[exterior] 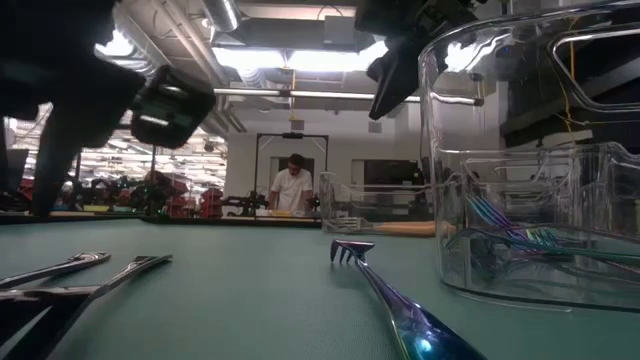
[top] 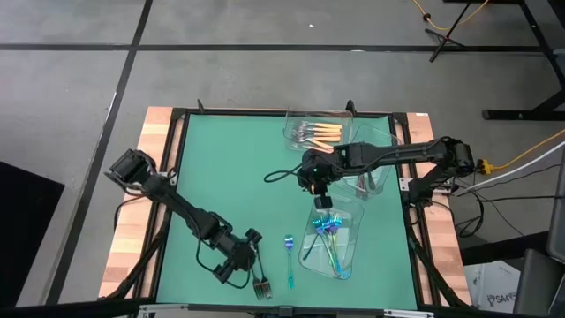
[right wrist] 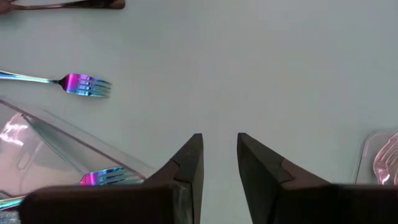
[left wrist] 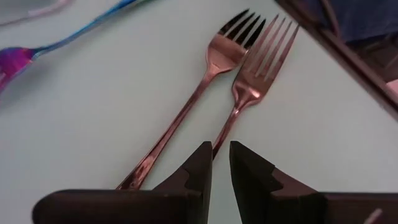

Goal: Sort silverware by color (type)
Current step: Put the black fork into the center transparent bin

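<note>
Left gripper [left wrist: 221,155] low over the near edge of the green table [top: 229,177], fingers a narrow slit apart, nothing clamped. Just ahead of its tips, two dark metal forks [left wrist: 208,78] lying side by side, heads touching, tines pointing away; handle of the one nearer the table edge running under a fingertip and lost from sight there. Just beside them, apart, a lone iridescent blue-teal fork [top: 289,256] flat on the mat.

Right gripper [top: 320,190] hovering mid-table, fingers apart and empty, over the end of a clear plastic tray [top: 351,240] holding more blue-teal forks [top: 328,228], number hard to count through the glare. Orange-handled forks with silver heads [top: 320,132] gathered in a second clear tray [top: 293,131] at the far edge. Third clear tray [top: 375,184] partly hidden under the right arm, contents not readable.

Low view partly covered at the right by tray walls; beyond the table, a person [exterior: 293,185] standing in the room.
</note>
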{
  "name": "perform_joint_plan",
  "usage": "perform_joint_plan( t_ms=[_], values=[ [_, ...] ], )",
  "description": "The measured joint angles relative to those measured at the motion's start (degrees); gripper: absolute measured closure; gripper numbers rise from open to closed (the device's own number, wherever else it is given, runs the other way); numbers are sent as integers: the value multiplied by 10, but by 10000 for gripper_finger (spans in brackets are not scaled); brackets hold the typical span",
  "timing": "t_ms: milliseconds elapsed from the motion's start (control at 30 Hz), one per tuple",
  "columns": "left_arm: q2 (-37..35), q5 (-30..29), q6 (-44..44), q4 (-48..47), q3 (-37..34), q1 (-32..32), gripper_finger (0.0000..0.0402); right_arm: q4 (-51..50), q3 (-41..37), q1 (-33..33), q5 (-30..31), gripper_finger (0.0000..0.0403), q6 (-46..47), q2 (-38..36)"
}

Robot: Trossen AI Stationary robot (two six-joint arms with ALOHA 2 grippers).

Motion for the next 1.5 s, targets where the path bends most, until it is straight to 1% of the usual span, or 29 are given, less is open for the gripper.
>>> perform_joint_plan(
  t_ms=[200,367,500,967,1067,1500],
  values=[
    [20,1,9,9,0,2,352,12,0,0,0,317,0,0],
    [31,-1,41,26,0,2,352,13,0,0,0,317,0,0],
    [30,-16,55,26,0,5,352,13,0,0,0,317,0,0],
    [30,9,53,24,0,5,352,14,0,0,0,317,0,0],
    [30,15,66,18,0,5,352,14,0,0,0,317,0,0],
    [30,14,89,7,0,15,352,14,0,0,0,317,0,0]
  ],
)
